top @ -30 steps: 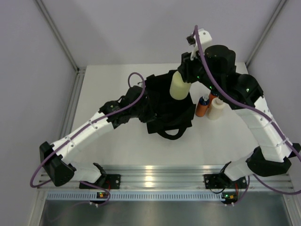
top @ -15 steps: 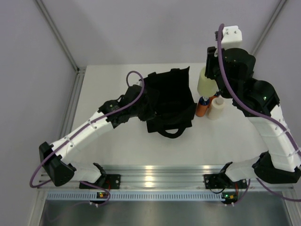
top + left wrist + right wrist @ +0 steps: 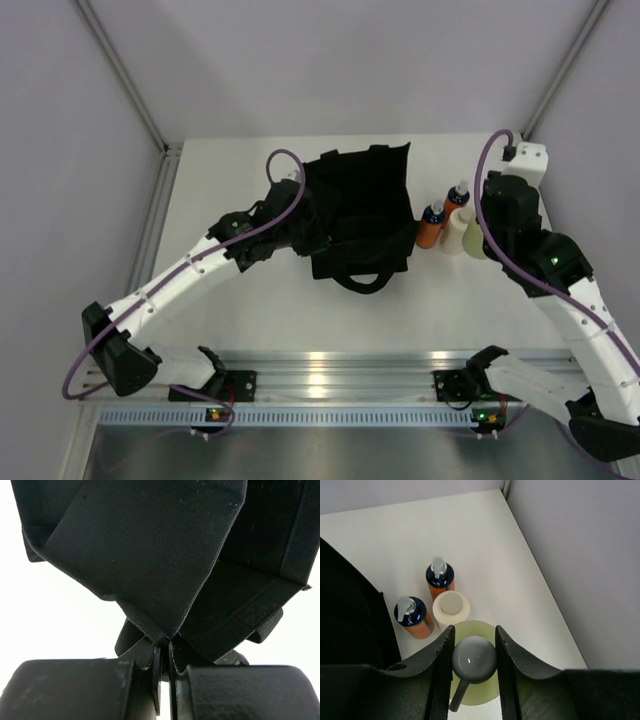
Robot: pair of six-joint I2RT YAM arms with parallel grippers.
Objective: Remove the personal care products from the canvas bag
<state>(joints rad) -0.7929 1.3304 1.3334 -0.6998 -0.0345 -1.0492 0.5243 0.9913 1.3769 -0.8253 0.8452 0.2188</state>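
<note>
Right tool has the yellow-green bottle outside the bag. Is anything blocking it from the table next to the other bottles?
Nothing visible does. The pale yellow-green bottle, gripped at its cap by the right tool, is clear of the canvas bag. It sits close beside the cream-white bottle, with bare table to its right.

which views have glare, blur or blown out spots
Top external: glare on the aluminium rail. Left wrist: table blown out white, canvas bag sharp, left end effector blurred. Right wrist: even light, orange bottles sharp, right end effector soft around the yellow-green bottle.
</note>
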